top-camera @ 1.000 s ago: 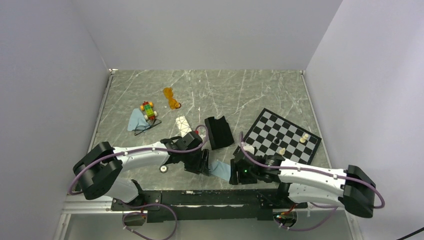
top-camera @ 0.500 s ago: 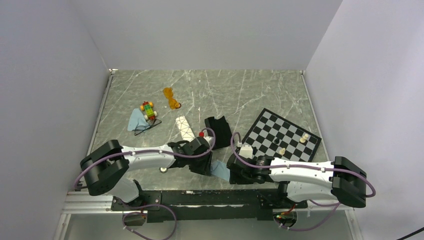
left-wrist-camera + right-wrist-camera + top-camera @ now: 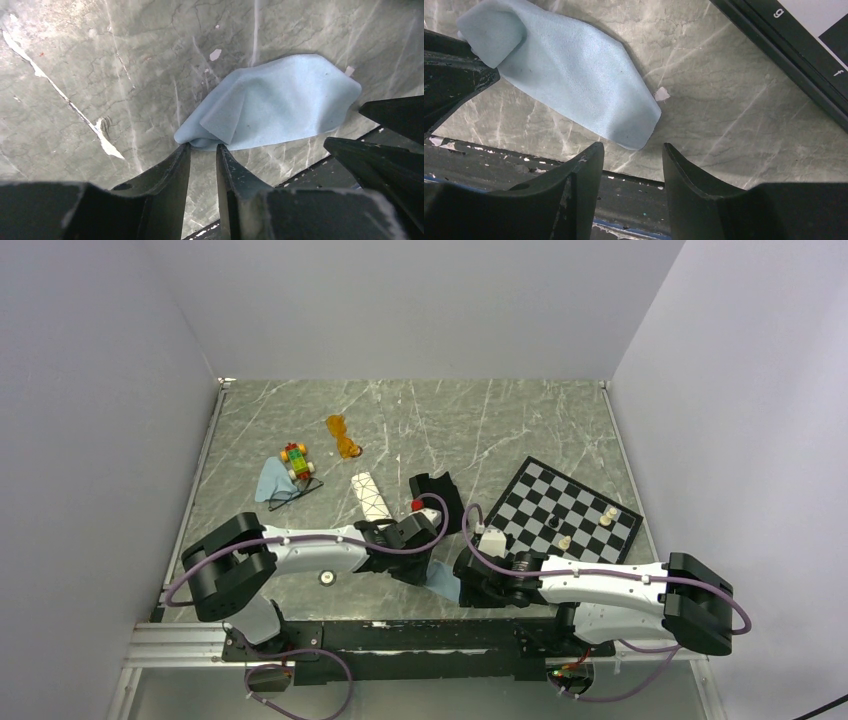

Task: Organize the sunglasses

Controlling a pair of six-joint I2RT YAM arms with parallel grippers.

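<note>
Neither pair of sunglasses is in a gripper. The orange sunglasses lie on the table well beyond the left gripper, out ahead of it and a little to its left. The black wire sunglasses lie nearer but also well apart from it, off to its left. They rest against the edge of a second blue cloth, with a toy car just beyond them.

Between those things and my left gripper lies the white patterned case. The black case stands just ahead of the gripper.

In the left wrist view the left gripper has its fingers a narrow gap apart. The folded edge of the blue cloth lies right at their tips, and I see bare table through the gap.

The right gripper faces it from the other side, with its jaws clearly apart. The cloth's near corner sits at the mouth of the right gripper, not between the fingers. The chessboard lies just to the right gripper's far right, with a few pieces standing on it in the overhead view.
</note>
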